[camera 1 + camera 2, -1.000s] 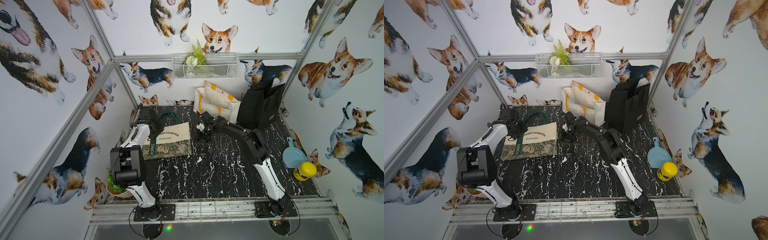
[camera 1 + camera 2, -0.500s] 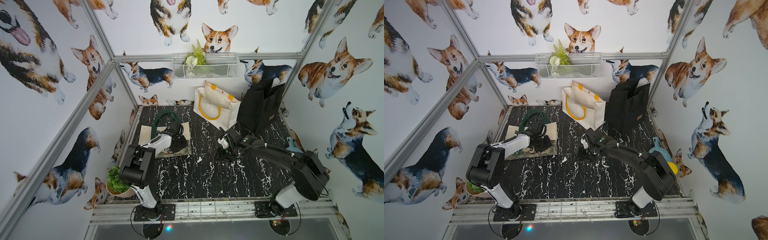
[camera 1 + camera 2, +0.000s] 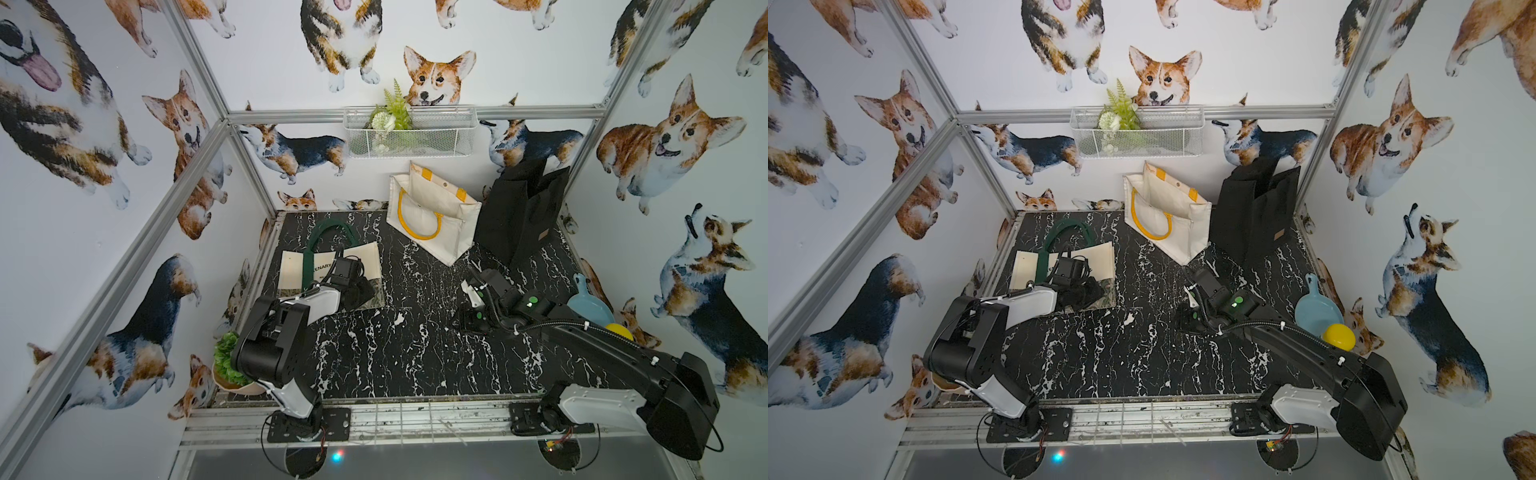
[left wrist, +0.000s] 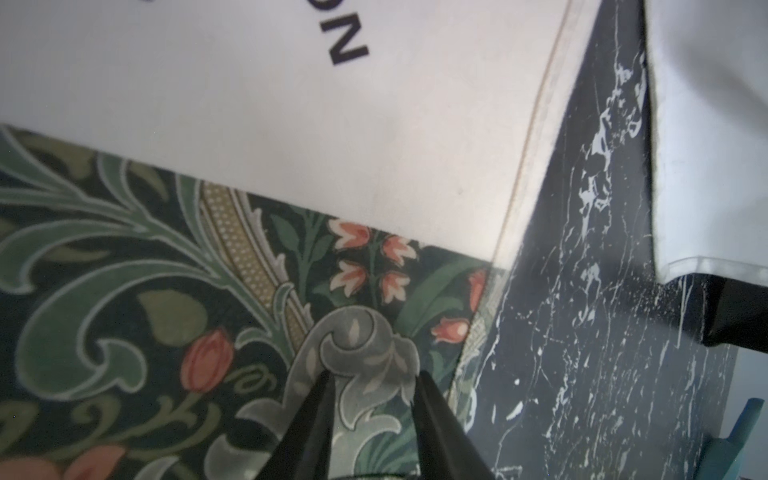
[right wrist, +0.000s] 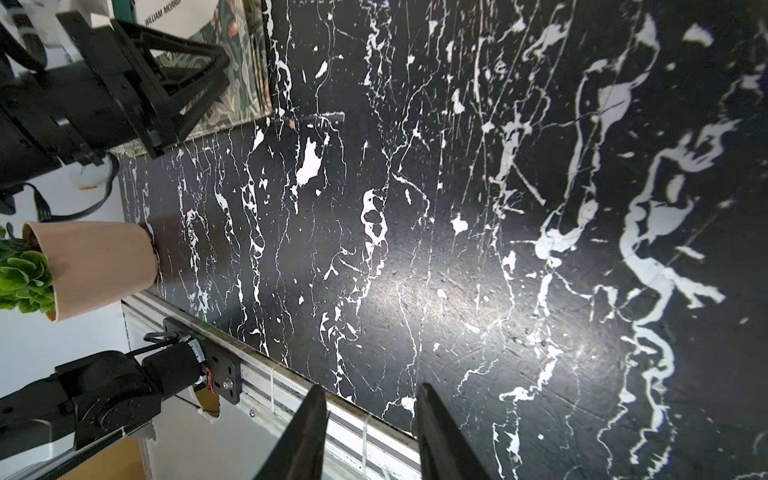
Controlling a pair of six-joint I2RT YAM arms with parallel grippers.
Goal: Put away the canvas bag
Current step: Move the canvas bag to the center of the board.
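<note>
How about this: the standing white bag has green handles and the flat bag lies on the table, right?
Almost. The standing white bag has yellow handles, as both top views show. The flat bag does lie on the table.

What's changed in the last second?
The left gripper pulled back from the far end of the bag to above its floral end. The right gripper drew back off the bag's side to over bare table. Both are open, holding nothing. The yellow-handled tote now shows its handle loop. The bag and black bag stayed put.
</note>
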